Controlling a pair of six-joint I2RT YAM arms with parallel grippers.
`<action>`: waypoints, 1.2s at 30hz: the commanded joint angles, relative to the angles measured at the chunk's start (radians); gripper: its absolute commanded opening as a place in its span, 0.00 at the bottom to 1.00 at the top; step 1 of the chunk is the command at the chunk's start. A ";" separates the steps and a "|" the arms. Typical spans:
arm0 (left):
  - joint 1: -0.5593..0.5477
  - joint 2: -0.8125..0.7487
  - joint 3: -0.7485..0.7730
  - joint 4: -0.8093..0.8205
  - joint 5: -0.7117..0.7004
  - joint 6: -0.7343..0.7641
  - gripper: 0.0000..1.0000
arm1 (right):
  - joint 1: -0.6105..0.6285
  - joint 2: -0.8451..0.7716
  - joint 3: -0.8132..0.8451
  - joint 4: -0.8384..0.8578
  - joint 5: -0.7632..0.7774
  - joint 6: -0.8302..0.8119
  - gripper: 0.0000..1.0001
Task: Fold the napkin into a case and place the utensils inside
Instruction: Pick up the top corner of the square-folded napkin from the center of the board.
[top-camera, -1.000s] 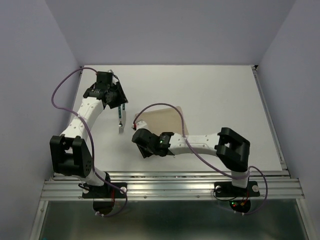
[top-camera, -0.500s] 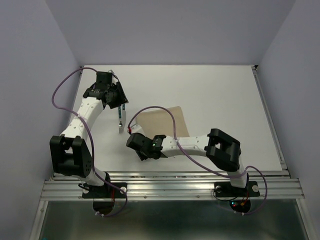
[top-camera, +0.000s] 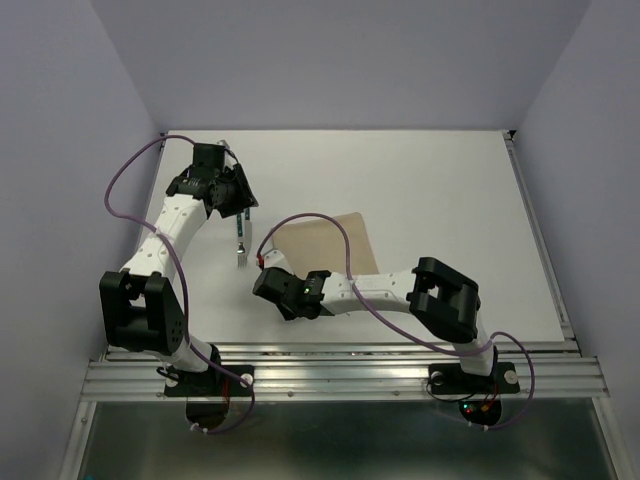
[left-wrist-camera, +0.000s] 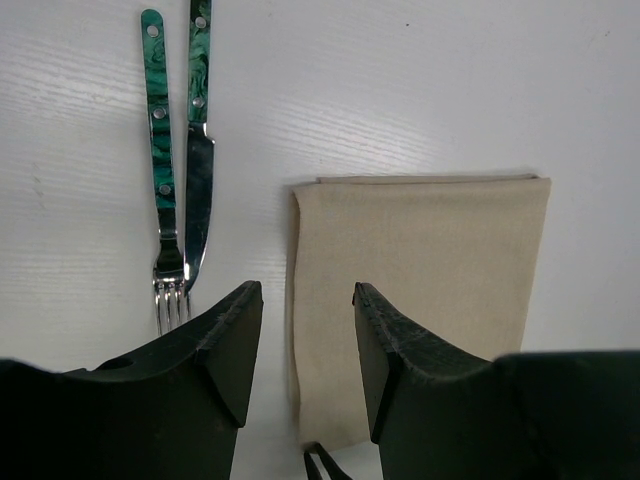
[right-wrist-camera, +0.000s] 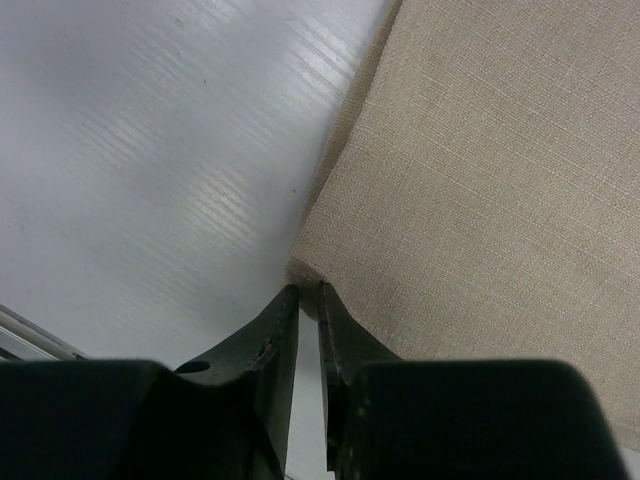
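Table (top-camera: 450, 200): white, and carries all the items.

Napkin (top-camera: 310, 245): lies flat at mid-table as a smooth beige oblong. From the right gripper (right-wrist-camera: 308, 312) the whole cloth spreads away to the far right.

Right gripper: low at the napkin's near-left corner. The jaws are drawn to a narrow slit with that corner nipped between the tips. Judgement: any fold must carry this corner far and rightward over the cloth.

Left gripper (left-wrist-camera: 305, 350): jaws partly open, holding nothing, hovering at the far left above the handle ends.

Utensils (top-camera: 240, 245): a fork (left-wrist-camera: 157, 150) and a knife (left-wrist-camera: 198, 170), touching side by side just left of the napkin. Their long axis runs near-far, parallel to the napkin's left edge, tines toward the near side. Judgement: the left arm is the nearer one for them.
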 joint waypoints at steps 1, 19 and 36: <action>0.004 -0.022 -0.011 0.009 0.013 0.006 0.53 | 0.001 0.007 0.031 -0.001 0.044 0.015 0.18; 0.004 -0.019 -0.018 0.016 0.018 0.003 0.53 | 0.001 -0.001 0.035 0.005 0.039 0.025 0.41; 0.004 -0.008 -0.014 0.013 0.015 0.009 0.53 | 0.001 0.050 0.068 -0.007 0.058 0.036 0.35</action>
